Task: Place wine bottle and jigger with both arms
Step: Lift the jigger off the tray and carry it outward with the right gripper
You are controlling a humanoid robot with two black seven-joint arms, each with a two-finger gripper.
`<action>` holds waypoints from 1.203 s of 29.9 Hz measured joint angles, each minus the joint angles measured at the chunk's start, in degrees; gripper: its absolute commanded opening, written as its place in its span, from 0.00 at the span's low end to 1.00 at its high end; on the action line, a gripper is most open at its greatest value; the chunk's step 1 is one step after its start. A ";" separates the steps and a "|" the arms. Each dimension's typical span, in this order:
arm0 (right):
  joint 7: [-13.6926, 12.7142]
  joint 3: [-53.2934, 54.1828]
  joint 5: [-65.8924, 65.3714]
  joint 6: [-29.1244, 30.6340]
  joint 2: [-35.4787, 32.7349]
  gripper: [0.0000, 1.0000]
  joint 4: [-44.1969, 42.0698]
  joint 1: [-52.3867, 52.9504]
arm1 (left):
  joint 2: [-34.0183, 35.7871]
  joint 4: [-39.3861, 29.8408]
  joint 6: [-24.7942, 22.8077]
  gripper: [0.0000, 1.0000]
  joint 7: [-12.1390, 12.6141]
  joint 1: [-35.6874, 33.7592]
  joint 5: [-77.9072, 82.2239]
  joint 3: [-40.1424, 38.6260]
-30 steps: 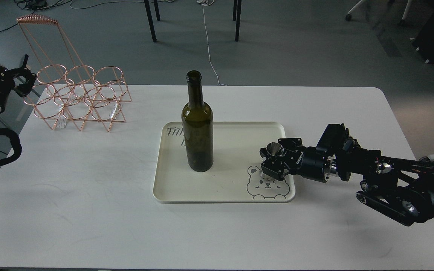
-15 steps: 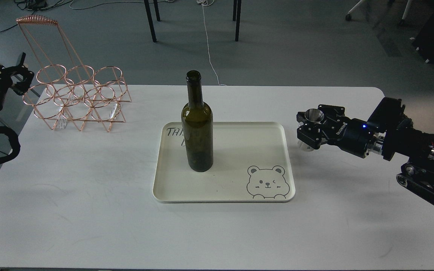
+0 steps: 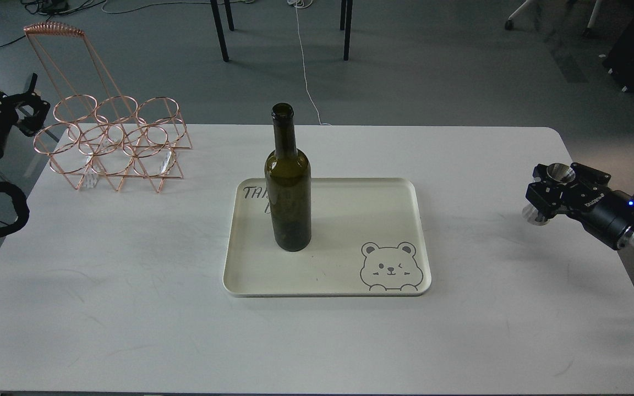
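Evenly lit, soft and diffuse, from overhead. Faint, blurred-edged shadows only: a pale one on the cream rectangular plastic tray (image 3: 399,190) to the right of the tall dark olive-green glass bottle (image 3: 288,187), another on the white rounded tabletop (image 3: 130,308) under the copper wire bottle rack (image 3: 113,143). Mild sheen on bottle shoulder. Sharp throughout, no motion blur. Grey floor beyond dimmer. Slight wide-angle bowing at table edges.
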 measured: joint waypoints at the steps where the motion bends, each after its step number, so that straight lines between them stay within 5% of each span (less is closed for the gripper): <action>1: 0.02 -0.04 0.71 -0.05 0.78 0.05 -0.75 -0.33 | -0.01 -0.01 0.00 0.98 0.00 -0.03 0.00 0.03; 18: 0.00 -0.79 3.62 -0.15 9.58 0.12 -8.87 -1.04 | 0.32 -0.09 -0.07 0.98 0.09 -0.17 0.02 0.06; 31: 0.01 -0.89 3.66 -0.14 9.04 0.35 -8.76 -1.91 | 0.75 -0.08 -0.06 0.98 0.09 -0.19 0.00 -0.06; 36: 0.01 -1.08 3.70 -0.14 8.78 0.54 -8.34 -2.46 | 1.23 -0.14 -0.06 0.98 0.09 -0.19 0.00 -0.12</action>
